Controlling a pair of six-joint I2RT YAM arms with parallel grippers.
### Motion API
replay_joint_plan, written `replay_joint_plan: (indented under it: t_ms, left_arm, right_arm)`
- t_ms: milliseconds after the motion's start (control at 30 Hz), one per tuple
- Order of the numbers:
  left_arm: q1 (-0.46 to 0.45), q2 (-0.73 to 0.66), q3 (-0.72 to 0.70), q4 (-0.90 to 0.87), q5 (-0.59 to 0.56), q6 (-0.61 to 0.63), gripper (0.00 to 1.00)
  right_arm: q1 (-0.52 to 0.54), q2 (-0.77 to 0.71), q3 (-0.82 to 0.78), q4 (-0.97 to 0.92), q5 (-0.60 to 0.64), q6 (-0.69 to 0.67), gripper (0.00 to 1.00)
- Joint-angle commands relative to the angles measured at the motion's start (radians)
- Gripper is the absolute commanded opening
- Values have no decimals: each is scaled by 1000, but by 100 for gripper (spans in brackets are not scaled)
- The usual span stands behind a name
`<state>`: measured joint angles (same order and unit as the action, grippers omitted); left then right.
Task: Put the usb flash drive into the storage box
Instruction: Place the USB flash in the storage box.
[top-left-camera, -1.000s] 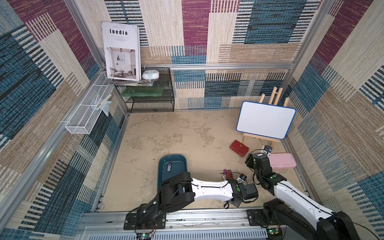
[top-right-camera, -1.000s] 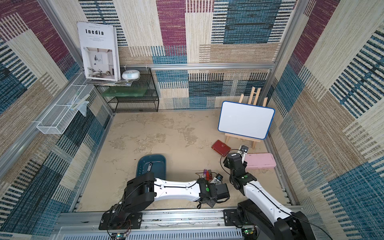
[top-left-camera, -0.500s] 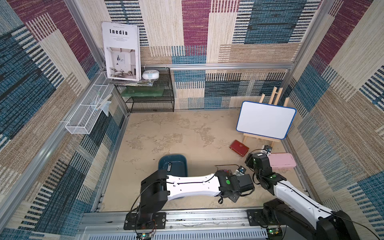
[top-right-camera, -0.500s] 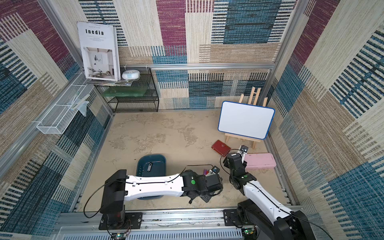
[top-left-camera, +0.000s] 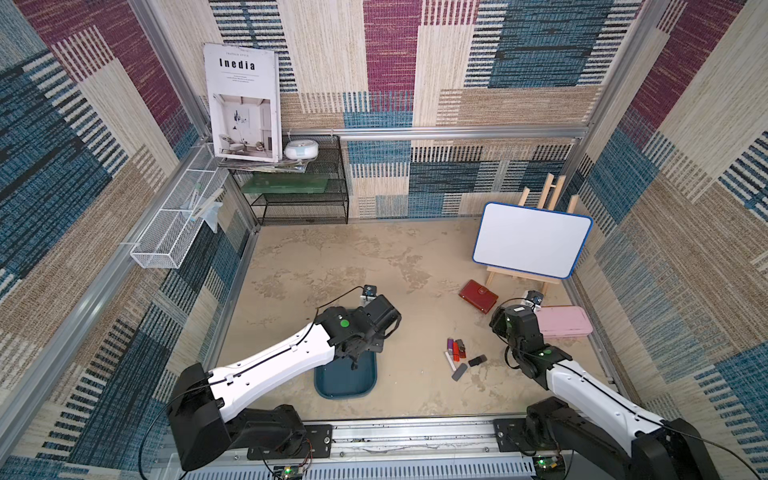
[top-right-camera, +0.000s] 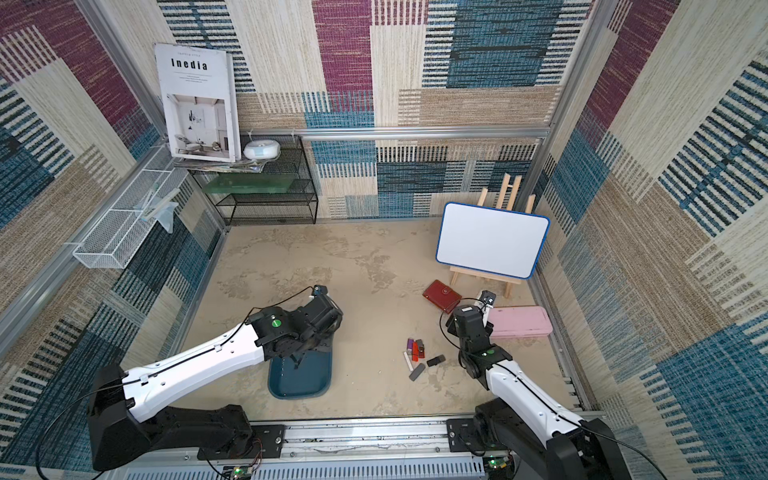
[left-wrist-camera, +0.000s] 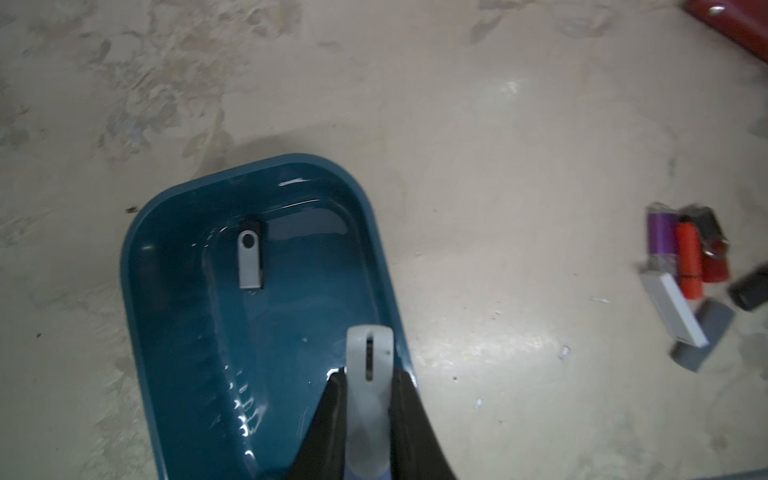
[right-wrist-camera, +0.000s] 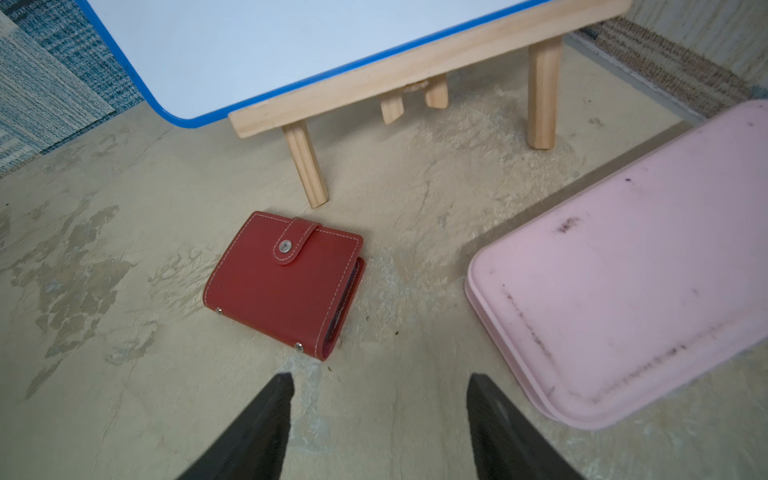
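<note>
My left gripper (left-wrist-camera: 369, 376) is shut on a grey usb flash drive (left-wrist-camera: 369, 353), whose slotted end sticks out past the fingertips. It hangs over the far end of the dark teal storage box (left-wrist-camera: 137, 249), close to one long rim. Another drive, silver and black (left-wrist-camera: 250, 259), lies inside the box. In both top views the left wrist covers the box's far end (top-left-camera: 345, 382) (top-right-camera: 299, 382). Several loose drives (top-left-camera: 457, 353) (top-right-camera: 417, 353) lie on the floor between the arms. My right gripper (right-wrist-camera: 380, 376) is open above bare floor, holding nothing.
A red wallet (right-wrist-camera: 286, 282) lies just ahead of the right gripper, beside a flat pink case (right-wrist-camera: 644, 270). A whiteboard on a wooden easel (top-left-camera: 532, 239) stands behind them. A black wire shelf (top-left-camera: 299, 195) and a white wire basket (top-left-camera: 174, 232) are at the back left.
My left arm has swung left from the pile of loose drives to above the storage box, carrying the grey drive. The right arm has not moved.
</note>
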<state>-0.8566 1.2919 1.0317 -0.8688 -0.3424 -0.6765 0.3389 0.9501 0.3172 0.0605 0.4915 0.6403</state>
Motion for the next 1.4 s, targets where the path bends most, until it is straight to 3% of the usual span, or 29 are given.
replay_joint_plan:
  t_ms: [0,167,533,1100,1367]
  left_arm:
    - [78,6,-32,19,15,25,0]
    - [162,112,-23,76,53,73,0]
    - [223,285,-16,174,80,109,0]
    - [272,382,-55,266,83,120,0]
    - [278,346,-65,255,107,117,31]
  right_arm:
    - [0,3,0,24,2,2,71]
    - [0,3,-3,25,3,4,71]
    - [0,10,-3,25,0,3,71]
    - [0,15,-2,27,-4,3,71]
    - [0,21,-1,31,-4,3,71]
